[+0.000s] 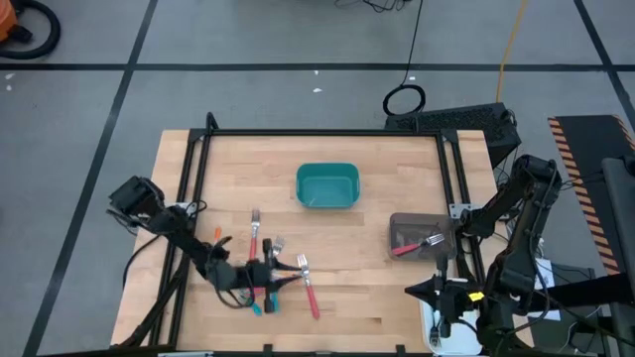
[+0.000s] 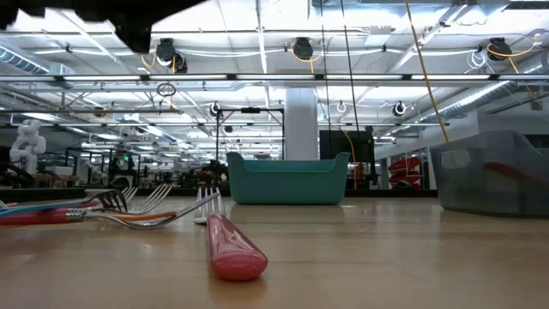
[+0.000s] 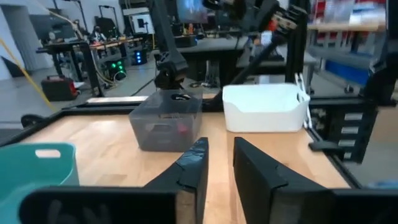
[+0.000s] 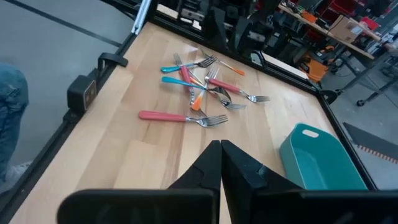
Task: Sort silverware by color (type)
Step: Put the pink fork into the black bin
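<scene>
Several forks with red, orange and teal handles lie in a loose heap [image 1: 276, 270] near the table's near-left part, also in the right wrist view [image 4: 199, 81]. One red fork [image 4: 180, 117] lies flat beside the heap, and its handle end [image 2: 233, 251] is close to the low camera. Another red fork [image 1: 415, 245] lies inside the grey bin [image 1: 422, 236]. My left gripper [image 1: 260, 278] hovers above the heap, pointing level toward the table's right; in its wrist view [image 3: 220, 163] the fingers stand a little open with nothing between them. My right gripper [image 4: 221, 148] is shut and empty at the table's near-right corner [image 1: 419, 291].
A teal bin [image 1: 327, 185] stands at the table's middle toward the far edge, also in the low view [image 2: 287, 178]. A white bin [image 3: 264, 107] sits at the near-right corner beside the grey bin [image 3: 166, 121]. A black frame [image 1: 327, 132] runs round the table.
</scene>
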### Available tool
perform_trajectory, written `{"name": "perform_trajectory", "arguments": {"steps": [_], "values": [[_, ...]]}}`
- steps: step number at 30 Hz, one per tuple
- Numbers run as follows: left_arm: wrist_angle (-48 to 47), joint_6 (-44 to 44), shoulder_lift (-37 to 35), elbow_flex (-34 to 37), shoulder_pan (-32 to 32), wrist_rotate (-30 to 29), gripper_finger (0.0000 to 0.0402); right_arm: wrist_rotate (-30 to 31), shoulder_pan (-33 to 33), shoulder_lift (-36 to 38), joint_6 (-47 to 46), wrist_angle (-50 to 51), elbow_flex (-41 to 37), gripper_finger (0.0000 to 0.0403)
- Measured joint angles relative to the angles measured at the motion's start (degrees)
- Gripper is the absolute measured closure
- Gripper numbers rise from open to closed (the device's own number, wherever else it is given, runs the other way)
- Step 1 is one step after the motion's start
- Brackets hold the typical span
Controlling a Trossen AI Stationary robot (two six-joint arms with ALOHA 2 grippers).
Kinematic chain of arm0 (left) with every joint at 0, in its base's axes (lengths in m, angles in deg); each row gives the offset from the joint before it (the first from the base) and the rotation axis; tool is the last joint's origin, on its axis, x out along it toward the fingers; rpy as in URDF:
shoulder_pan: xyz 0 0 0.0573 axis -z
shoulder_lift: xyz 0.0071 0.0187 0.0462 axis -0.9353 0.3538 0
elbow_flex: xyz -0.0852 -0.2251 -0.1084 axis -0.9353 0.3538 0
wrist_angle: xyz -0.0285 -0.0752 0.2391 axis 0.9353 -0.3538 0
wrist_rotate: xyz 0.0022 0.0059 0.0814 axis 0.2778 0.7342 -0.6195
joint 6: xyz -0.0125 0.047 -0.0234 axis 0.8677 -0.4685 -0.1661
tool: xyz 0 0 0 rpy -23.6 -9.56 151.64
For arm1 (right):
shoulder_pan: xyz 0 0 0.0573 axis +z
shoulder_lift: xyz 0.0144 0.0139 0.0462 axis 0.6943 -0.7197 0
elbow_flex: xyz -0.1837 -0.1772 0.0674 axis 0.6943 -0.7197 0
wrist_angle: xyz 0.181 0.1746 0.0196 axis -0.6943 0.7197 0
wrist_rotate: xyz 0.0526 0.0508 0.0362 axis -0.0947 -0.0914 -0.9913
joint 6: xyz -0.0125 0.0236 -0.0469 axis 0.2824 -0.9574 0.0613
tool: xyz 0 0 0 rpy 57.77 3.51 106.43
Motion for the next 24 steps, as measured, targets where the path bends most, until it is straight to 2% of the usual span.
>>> {"name": "perform_trajectory", "arguments": {"steps": [4, 13, 18, 21, 24], "values": [[1.8, 1.4, 0.0, 1.5, -0.8, 0.8, 0.0348, -0.1, -0.6, 0.0, 0.0, 0.0, 0.0, 0.0399], [-2.2, 5.3, 0.0, 0.1, -0.6, 1.1, 0.035, -1.6, -1.5, 0.0, -0.1, 0.0, 0.0, 0.0399], [-3.1, 1.9, -1.0, -2.0, -0.5, -0.8, 0.035, -1.6, -1.9, 0.0, 0.6, 0.0, 0.0, 0.0399], [-9.2, 1.8, -4.2, -3.5, -0.3, -3.7, 0.035, -1.6, -2.4, 0.0, 1.2, 0.2, 0.0, 0.0399], [-24.1, 7.2, -8.6, -4.6, 0.3, -8.0, 0.035, -1.6, -2.8, 0.0, 2.0, 0.2, 0.0, 0.0399]]}}
